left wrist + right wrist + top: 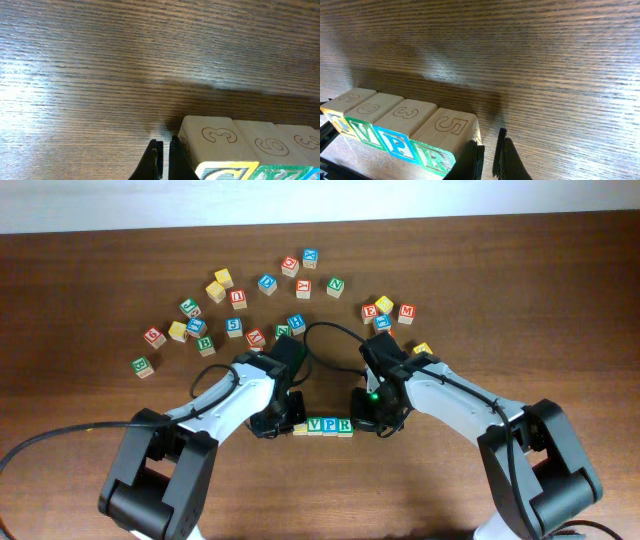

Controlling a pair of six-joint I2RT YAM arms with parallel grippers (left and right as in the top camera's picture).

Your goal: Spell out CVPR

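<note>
Four wooden letter blocks stand in a touching row on the table: yellow C [300, 427], green V [315, 425], blue P [330, 425] and green R [344, 425]. My left gripper [283, 420] is down at the table against the C end of the row. The left wrist view shows its fingers [165, 160] shut and empty, right beside the C block [215, 145]. My right gripper [368, 418] is at the R end. The right wrist view shows its fingers [490, 160] shut and empty, with the left finger touching the R block [445, 132].
Several loose letter blocks lie scattered across the back of the table, from a green one at the left [143, 366] to a red M [406, 312] and a yellow one [422, 348] by the right arm. A black cable [60, 435] runs along the front left.
</note>
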